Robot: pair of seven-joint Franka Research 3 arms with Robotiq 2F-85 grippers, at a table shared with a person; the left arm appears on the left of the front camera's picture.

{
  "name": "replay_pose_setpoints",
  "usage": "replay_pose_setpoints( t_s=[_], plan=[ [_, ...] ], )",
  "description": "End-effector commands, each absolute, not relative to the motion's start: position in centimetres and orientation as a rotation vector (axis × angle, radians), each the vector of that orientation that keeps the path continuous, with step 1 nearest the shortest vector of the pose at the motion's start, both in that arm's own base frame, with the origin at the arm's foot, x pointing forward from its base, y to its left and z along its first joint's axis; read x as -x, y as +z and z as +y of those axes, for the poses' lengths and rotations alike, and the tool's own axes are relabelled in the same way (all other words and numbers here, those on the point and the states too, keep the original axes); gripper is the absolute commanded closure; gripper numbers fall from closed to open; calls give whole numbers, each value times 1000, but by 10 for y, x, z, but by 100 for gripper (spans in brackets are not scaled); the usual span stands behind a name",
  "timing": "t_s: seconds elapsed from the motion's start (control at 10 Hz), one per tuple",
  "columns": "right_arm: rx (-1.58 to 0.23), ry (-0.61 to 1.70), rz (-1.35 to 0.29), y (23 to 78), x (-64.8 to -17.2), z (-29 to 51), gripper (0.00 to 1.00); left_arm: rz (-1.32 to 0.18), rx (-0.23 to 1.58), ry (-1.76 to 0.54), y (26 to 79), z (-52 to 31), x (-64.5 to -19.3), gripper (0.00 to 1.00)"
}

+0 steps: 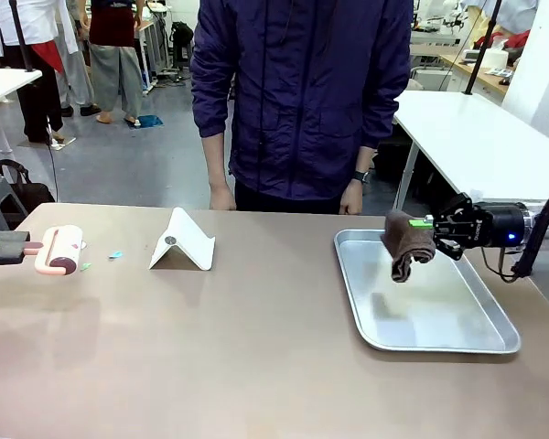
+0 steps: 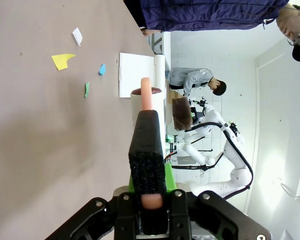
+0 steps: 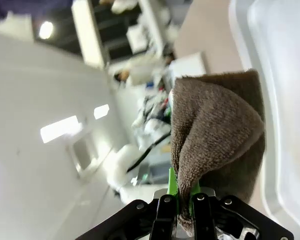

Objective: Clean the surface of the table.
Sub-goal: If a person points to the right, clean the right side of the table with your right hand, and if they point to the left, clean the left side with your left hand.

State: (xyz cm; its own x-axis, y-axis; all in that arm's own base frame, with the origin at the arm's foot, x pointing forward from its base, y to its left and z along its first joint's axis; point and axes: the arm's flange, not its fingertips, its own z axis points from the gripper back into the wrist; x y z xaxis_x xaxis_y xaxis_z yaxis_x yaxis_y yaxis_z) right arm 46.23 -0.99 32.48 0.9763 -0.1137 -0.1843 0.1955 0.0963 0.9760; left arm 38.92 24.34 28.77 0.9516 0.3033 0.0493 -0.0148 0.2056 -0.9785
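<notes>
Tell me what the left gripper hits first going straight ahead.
The left gripper, shut on the lint roller, points across the table at the white folded stand; the roller would probably reach it first. The paper scraps lie just off that line.

A wide table (image 1: 256, 366) with a smooth, dull, brown-grey top is seen. A shallow silver metal tray (image 1: 439, 320) is laid flat on its right part, close to the right edge. A white folded stand (image 1: 185, 245), shaped like a little tent, is set left of the middle, well apart from the tray. Small bits of paper are scattered on the left part, near the stand: a blue scrap (image 1: 116, 254), a green scrap (image 1: 85, 266), a yellow scrap (image 2: 62, 60) and a white scrap (image 2: 77, 36).
</notes>
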Motion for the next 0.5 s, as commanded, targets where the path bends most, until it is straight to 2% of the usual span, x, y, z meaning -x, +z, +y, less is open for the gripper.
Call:
replay_pose_setpoints(
  t_s=[0.0,0.4],
  plan=[
    [-1578,-73,97,347,-452,-17,91,-254,1346,223,292,240,-384,100],
    [-1757,111,227,387,-386,-62,91,-254,1346,223,292,240,-384,100]
  ],
)
